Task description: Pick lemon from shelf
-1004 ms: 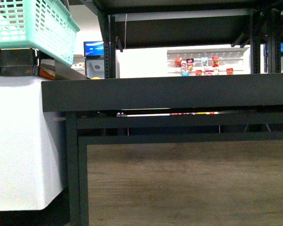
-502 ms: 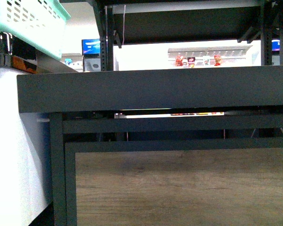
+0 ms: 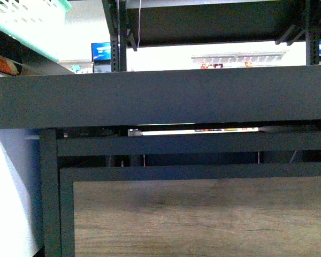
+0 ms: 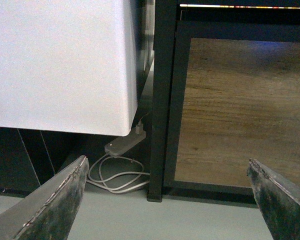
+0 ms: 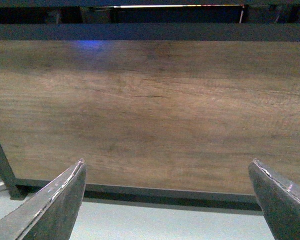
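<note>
Two grippers were in view only through their own wrist cameras, and both stood wide open, holding nothing. The left gripper (image 4: 166, 160) pointed at the lower left corner of the shelf (image 3: 160, 99), where a black upright post (image 4: 161, 100) met the pale floor (image 4: 115, 215). Beside that post stood a white cabinet (image 4: 60, 65). Under its edge a white adapter (image 4: 124, 145) lay on the floor, with its cable (image 4: 117, 179) looped loosely next to it. The right gripper (image 5: 166, 161) faced the wood panel (image 5: 150, 110) set in the shelf's dark frame, low down near the floor.

From the front camera, the thick dark edge of one shelf tray ran across the whole picture at about mid height. The wood panel lay below it and another dark tier above. A mint-green basket (image 3: 21, 19) sat in the upper left corner, above the white cabinet. Through the gap between the tiers showed a bright room with a small blue screen (image 3: 100, 51). The lemon could not be seen in any view, as the low angle hid the tray tops.
</note>
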Action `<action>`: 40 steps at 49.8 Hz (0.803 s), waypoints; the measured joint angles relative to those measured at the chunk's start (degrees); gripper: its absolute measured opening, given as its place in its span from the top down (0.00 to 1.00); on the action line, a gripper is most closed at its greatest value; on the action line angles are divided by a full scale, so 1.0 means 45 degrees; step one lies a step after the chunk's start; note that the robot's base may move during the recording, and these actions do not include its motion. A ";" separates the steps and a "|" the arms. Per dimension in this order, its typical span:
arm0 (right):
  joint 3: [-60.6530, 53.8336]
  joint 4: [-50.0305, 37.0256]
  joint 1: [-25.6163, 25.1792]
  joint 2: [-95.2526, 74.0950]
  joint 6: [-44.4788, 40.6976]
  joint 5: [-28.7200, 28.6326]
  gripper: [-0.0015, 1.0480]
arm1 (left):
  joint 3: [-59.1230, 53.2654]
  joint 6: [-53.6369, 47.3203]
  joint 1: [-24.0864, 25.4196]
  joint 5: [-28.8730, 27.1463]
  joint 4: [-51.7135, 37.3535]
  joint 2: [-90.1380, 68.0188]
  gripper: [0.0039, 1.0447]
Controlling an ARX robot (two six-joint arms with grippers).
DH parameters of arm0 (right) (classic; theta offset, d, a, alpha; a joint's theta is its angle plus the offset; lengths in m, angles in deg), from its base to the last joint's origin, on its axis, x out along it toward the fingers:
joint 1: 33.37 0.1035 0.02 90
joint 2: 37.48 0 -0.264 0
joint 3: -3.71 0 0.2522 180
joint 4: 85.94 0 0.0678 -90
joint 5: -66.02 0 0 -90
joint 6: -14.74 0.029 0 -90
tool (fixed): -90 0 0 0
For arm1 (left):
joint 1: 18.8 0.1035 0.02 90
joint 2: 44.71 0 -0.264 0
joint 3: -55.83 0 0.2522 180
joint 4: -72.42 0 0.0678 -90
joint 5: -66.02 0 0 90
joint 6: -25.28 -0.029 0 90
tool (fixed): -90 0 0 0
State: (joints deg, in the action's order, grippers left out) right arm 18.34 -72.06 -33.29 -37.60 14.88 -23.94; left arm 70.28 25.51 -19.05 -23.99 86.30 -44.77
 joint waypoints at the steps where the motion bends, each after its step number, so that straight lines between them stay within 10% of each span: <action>1: 0.0000 0.0000 0.0005 0.0000 0.0000 -0.0010 0.07 | 0.0000 0.0000 0.0000 -0.0005 0.0000 0.0000 0.07; 40: 0.0000 0.0000 0.0000 -0.0015 0.0000 -0.0015 0.07 | 0.0000 0.0000 0.0000 0.0000 0.0000 -0.0010 0.07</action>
State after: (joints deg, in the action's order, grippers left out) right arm 18.34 -72.06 -33.29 -37.67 14.88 -24.01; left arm 70.28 25.51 -19.05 -23.99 86.30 -44.81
